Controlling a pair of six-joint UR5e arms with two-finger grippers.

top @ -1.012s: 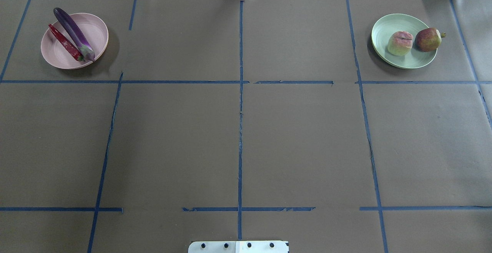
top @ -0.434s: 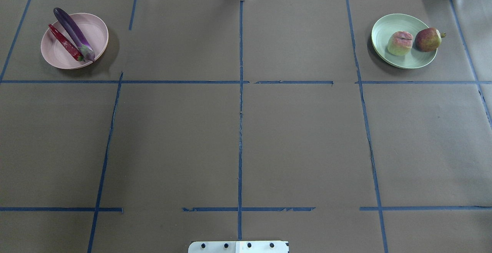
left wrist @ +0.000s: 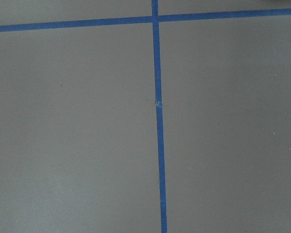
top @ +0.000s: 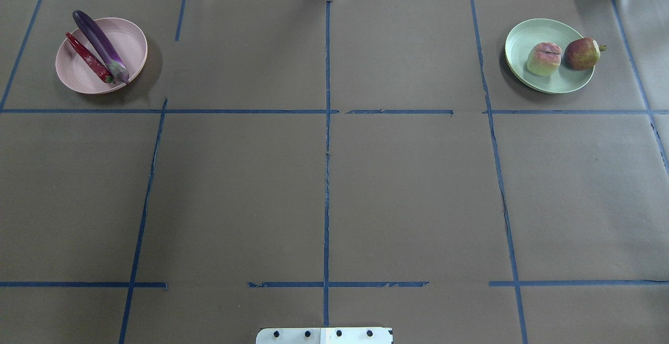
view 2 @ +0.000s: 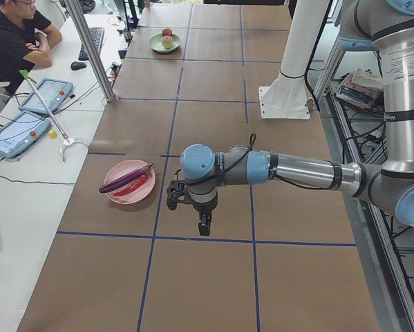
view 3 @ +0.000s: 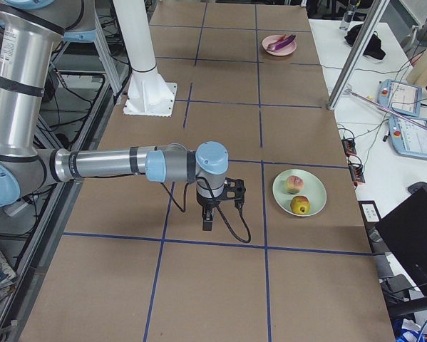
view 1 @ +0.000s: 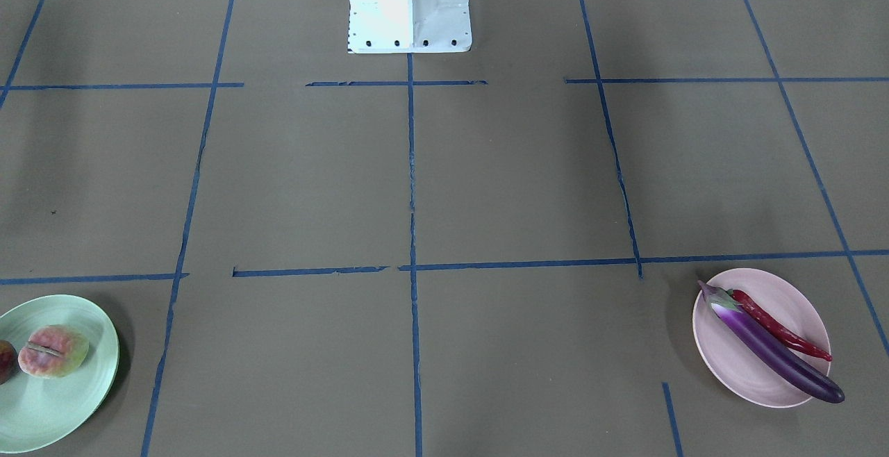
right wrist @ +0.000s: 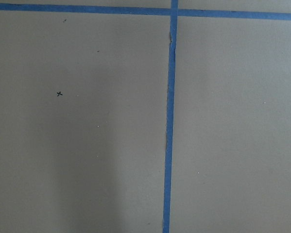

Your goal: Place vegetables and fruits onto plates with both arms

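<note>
Two plates sit at opposite far corners of the brown paper-covered table (top: 334, 176): pink plate (top: 128, 46) on the robot's left holds the eggplant (top: 99, 45) and the red chili (top: 88, 57) side by side, both overhanging the rim; green plate (top: 528, 35) on the right holds the pale green-pink fruit (top: 544, 58) and, touching it, the pomegranate-like fruit (top: 581, 54) near the rim. Left gripper (view 2: 202, 223) and right gripper (view 3: 207, 221) appear only in the side views, hanging above bare paper near the plates, each holding nothing visible; jaw state cannot be told.
</note>
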